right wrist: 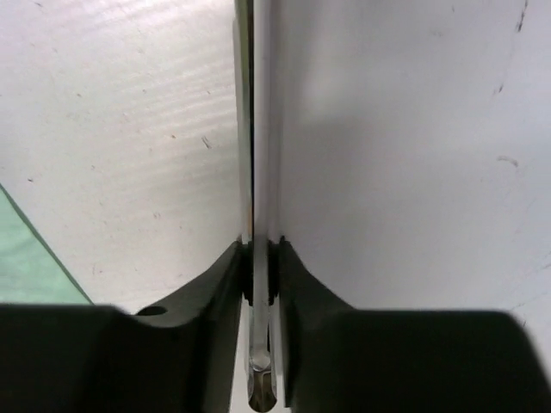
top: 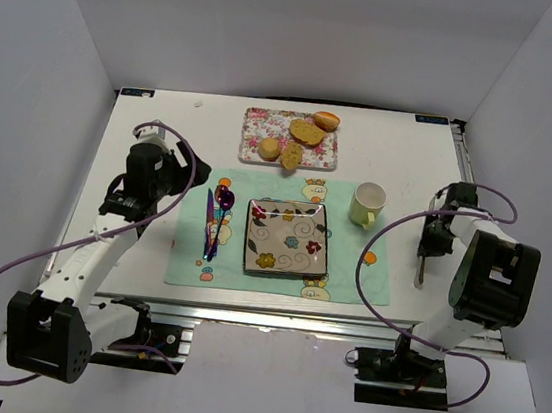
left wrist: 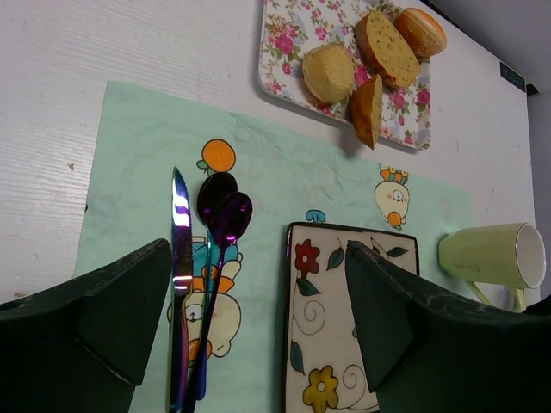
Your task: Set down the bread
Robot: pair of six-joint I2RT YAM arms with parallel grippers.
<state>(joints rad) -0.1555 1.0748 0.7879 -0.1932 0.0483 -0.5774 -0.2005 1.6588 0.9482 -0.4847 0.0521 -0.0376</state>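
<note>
Two grippers, but only one is free. The left gripper point(left wrist: 258, 262) hangs over the mat point(left wrist: 146, 146) with its jaws spread wide and nothing between them. The right gripper point(right wrist: 261, 258) sits by the right edge of the table point(top: 185, 125), clenched on a thin silver utensil point(right wrist: 258, 129) seen edge-on; what kind, I cannot tell.

The bread point(left wrist: 367, 110) lies on the tray point(left wrist: 284, 34) near the table's far edge, about the middle. It is just beside the bun point(left wrist: 329, 73), with its near tip poking out past the tray's near rim. From the left gripper it lies ahead and off to the right, beyond the plate point(left wrist: 331, 292).

The slice's long axis runs roughly far-to-near, almost pointing back at the open jaws. By my reckoning those jaws would need to close across its narrow width, not along its length. The left arm looks the nearer of the two, and it is the one with empty fingers. The bigger slice point(left wrist: 386, 47) crowds the bread on its far side, so the overhanging tip looks like the cleaner way in.
</note>
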